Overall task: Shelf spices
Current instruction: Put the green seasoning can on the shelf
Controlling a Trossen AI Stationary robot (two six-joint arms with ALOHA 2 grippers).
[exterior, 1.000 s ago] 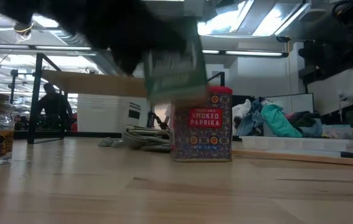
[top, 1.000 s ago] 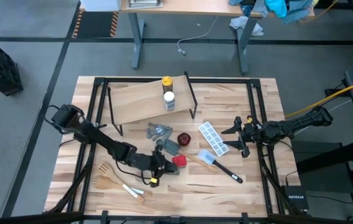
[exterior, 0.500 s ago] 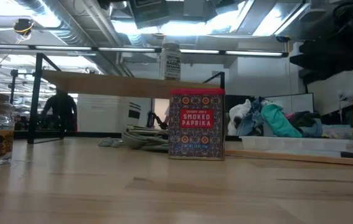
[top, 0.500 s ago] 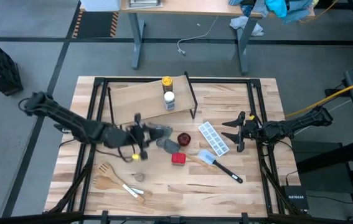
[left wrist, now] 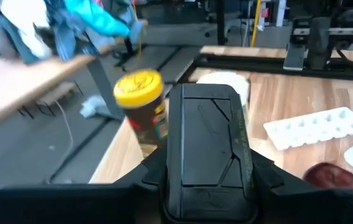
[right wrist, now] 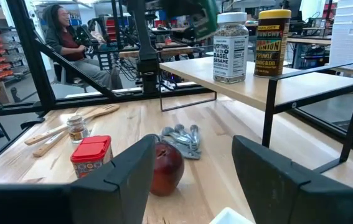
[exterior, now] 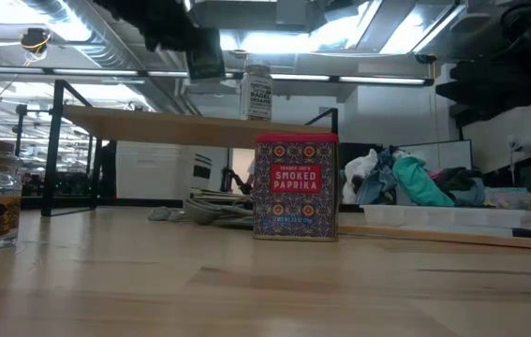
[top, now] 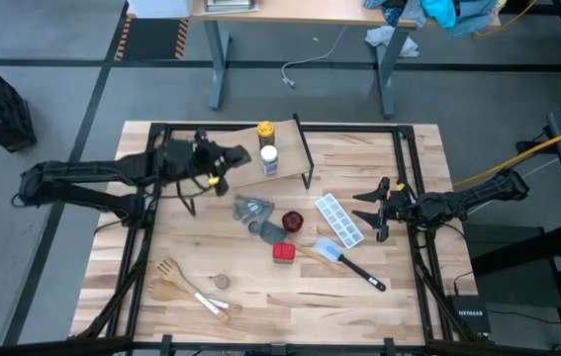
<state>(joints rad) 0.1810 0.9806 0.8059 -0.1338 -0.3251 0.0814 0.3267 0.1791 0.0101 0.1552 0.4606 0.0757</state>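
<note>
My left gripper point(top: 229, 158) is clamped on the dark grey square tin point(left wrist: 206, 144), a flat-sided metal box with a moulded lid. I hold it by its two sides, so its base is free to land flat. I judge that I am in the middle of shelving it. The gripper hangs above the long light-wood plank shelf on thin black legs point(top: 201, 163), and the tin is not yet set down.

Just ahead of my fingers stand two spices already on the plank: the round dark jar with a yellow plastic cap point(left wrist: 141, 106) and, beside it, the clear glass jar with a white cap point(top: 269, 158). They are upright and close together, so free wood is left on my side for the tin.

Below my gripper, on the big wooden tabletop point(top: 290, 297), the red square tin with a printed label point(exterior: 295, 186) waits, and well apart from it stands the tiny jar with a grey-brown cap point(top: 220, 282). Near the red tin lie the grey measuring spoons point(top: 252, 208).

My right gripper point(top: 377, 216) waits over the table's other side, its fingers apart and empty.
</note>
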